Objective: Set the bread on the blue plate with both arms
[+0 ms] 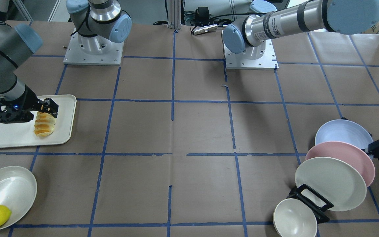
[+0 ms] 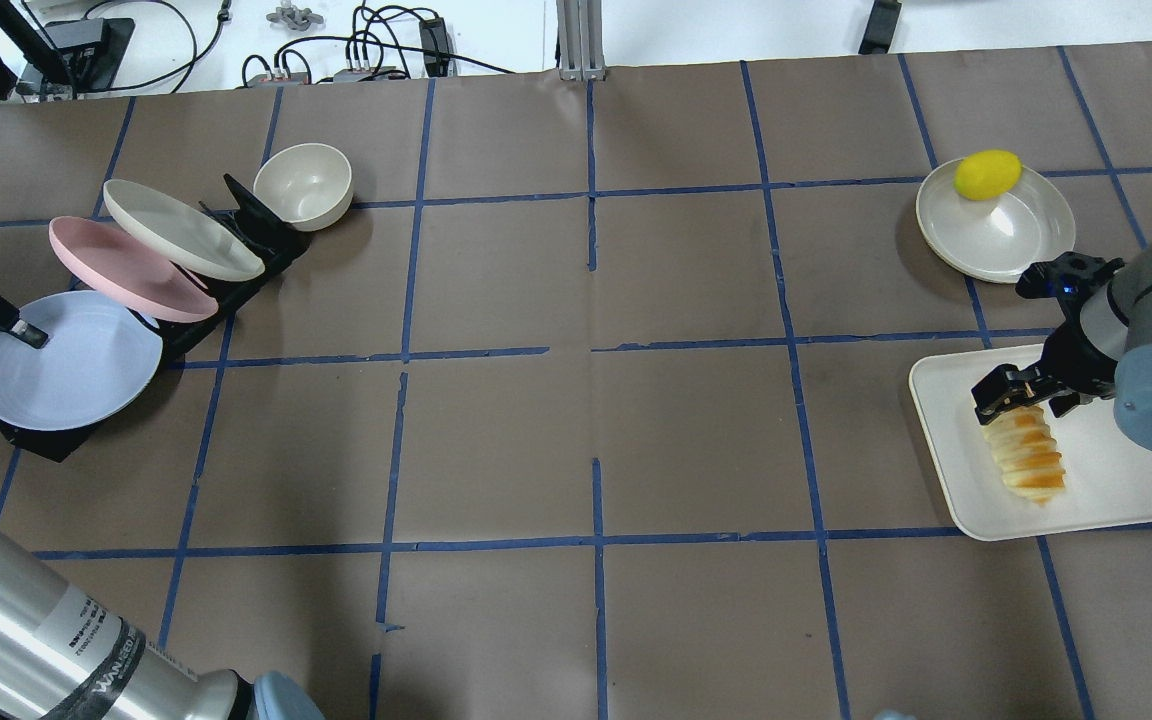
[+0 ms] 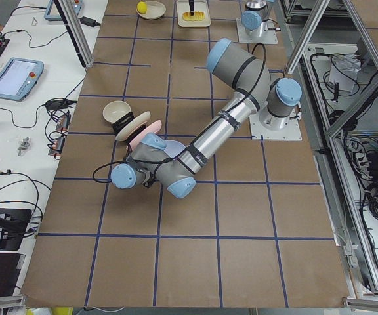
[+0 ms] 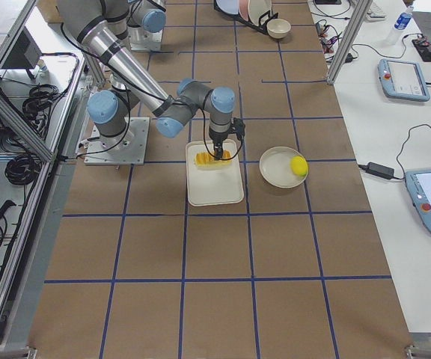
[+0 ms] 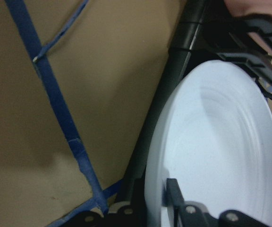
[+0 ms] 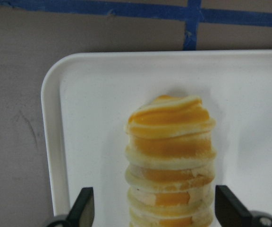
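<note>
Brown paper covers the table [image 2: 596, 430], taped into squares with blue tape [image 2: 496, 352]. Cables [image 2: 376, 50] lie on a white bench along the overhead view's top edge.

At the overhead view's right, the bread [image 2: 1026, 455] lies on a white tray [image 2: 1116, 490]. The right gripper [image 6: 156, 208] has its 2 fingers apart, 1 on each side of the loaf's end.

At left, the blue plate [image 2: 71, 365] leans in a black rack [image 2: 236, 270]. The left gripper [image 2: 21, 330] is cut off by the frame edge. Its fingertips [image 5: 174, 196] straddle the plate's rim and are closing on it.
</note>
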Robot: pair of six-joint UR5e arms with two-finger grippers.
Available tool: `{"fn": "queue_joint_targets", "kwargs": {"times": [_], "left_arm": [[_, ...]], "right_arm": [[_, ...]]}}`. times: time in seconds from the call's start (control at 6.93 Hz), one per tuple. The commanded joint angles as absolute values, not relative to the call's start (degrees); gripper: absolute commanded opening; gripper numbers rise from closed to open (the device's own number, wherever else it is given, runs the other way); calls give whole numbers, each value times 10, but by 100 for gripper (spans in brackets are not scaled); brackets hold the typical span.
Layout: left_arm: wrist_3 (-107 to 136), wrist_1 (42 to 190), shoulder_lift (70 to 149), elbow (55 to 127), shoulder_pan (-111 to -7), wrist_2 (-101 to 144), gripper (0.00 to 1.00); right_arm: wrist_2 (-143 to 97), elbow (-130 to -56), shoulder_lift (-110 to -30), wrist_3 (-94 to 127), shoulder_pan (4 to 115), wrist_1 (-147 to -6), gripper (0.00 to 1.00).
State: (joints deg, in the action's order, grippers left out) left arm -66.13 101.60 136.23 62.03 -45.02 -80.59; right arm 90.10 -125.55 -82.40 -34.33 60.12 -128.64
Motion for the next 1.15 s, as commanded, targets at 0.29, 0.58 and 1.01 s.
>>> {"fn": "queue_joint_targets", "kwargs": {"times": [0.29,0.58,1.01], "left_arm": [[-665,1055,1314,607,-440,-810,13],[-668,1083,1287,608,-424,-812,13],[-669,1152,1206,619,-420,-824,13]], "right_arm": [[917,-1269,-810,-353,581,-1291,90],[917,-1274,-800,-353,581,-1291,85],[933,-1272,-800,-390,581,-1290,10]]}}
